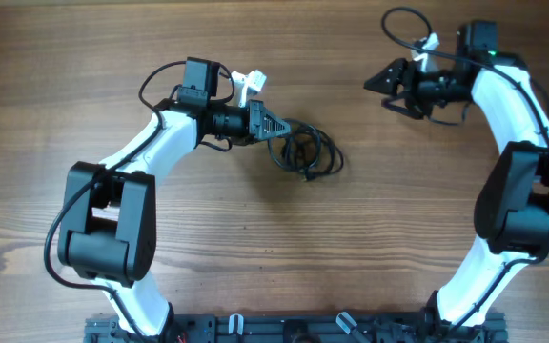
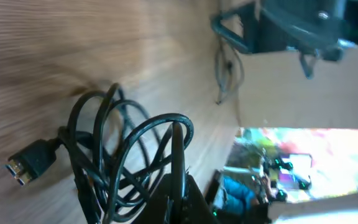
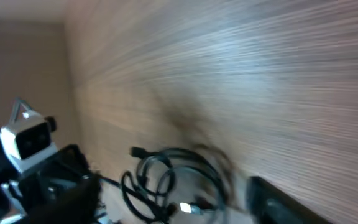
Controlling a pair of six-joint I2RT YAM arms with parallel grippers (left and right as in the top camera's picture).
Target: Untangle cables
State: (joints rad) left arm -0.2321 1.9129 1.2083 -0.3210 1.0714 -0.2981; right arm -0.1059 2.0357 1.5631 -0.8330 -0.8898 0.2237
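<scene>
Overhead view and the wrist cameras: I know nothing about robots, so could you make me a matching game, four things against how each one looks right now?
Things:
1. cables
2. left gripper
3. right gripper
4. plug

States:
A. jaws apart, holding nothing, well away from the bunch
B. bluish tip, sticking out of the bunch
C. shut on a loop at the bunch's edge
D. black loops, all in one bunch

Pairs: 1-D, 2-C, 3-A, 4-B

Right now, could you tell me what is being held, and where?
The left end effector pinches the cables by one loop; the right end effector holds nothing.
</scene>
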